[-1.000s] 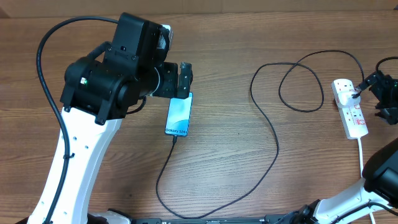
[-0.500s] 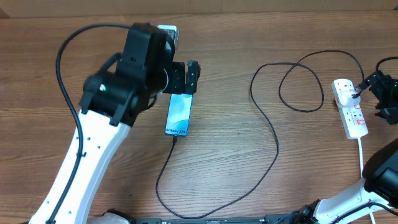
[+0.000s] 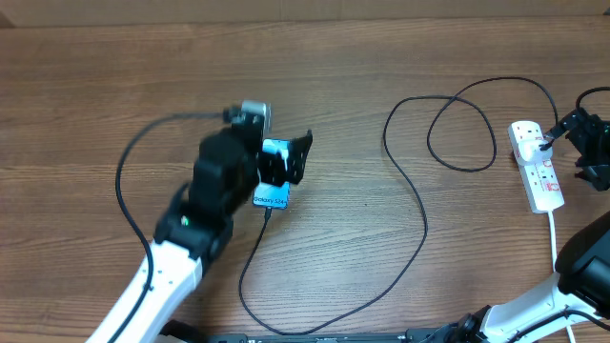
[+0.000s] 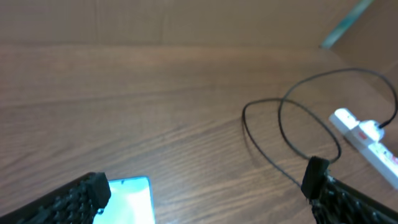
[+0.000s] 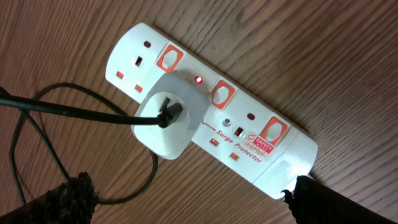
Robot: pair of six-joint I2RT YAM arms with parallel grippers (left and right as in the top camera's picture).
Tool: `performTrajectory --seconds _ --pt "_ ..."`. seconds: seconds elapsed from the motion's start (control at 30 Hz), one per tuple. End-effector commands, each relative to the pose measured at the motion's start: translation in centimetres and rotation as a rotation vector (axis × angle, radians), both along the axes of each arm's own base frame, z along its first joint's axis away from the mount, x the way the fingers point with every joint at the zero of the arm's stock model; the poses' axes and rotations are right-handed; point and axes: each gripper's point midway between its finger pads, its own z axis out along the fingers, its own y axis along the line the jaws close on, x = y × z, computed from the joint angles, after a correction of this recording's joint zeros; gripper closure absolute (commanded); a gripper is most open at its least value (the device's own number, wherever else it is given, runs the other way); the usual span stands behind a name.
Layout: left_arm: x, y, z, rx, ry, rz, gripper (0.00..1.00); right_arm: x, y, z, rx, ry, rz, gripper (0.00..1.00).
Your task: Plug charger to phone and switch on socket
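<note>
The phone lies flat left of centre, its teal screen up and "Galaxy" lettering at the near end. My left gripper hovers open over its far end; in the left wrist view the phone shows beside the left fingertip, untouched. The charger is a thin black cable that meets the phone's near edge, loops across the table and runs to a white adapter in the socket. A small red light glows there. My right gripper stands open just above the socket, holding nothing.
The cable's loops lie on the wooden table between phone and socket. The strip's white lead runs toward the near right edge, beside the right arm's base. A cardboard wall backs the table.
My left arm has swung down and toward the near side, bringing its open gripper from beyond the phone's far end to over it. The right arm, phone and cable have not moved.
</note>
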Motion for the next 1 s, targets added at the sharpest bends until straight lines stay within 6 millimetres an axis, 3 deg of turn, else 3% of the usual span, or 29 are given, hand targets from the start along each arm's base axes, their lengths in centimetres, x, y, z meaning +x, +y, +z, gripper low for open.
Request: performTrajectory --seconds 0.0,0.17,0.37,0.67,0.83,0.97 --pt "-2.4 1.0 -2.4 -0.033 -0.049 -0.011 0.00 0.1 -0.2 0.3 -0.008 -0.007 0.000 0.00" --pt "-4.7 4.0 -5.5 -0.099 -0.078 0.065 0.00 0.1 -0.2 0.3 -0.008 -0.007 -0.001 0.00" --pt "-7.3 8.2 -7.8 -0.188 -0.122 0.190 0.00 0.1 -0.2 0.3 -0.008 -0.007 -0.001 0.00" --pt "-8.9 10.7 -9.5 -0.161 -0.082 0.277 0.00 0.1 -0.2 0.3 -0.008 -0.007 -0.001 0.00" --pt "-10.0 13.3 -11.8 -0.106 -0.005 0.396 0.00 0.1 -0.2 0.3 -0.008 -0.007 -0.001 0.00" --pt "-9.9 13.6 -9.8 -0.032 -0.126 0.371 0.00 0.1 -0.2 0.3 -0.008 -0.007 0.000 0.00"
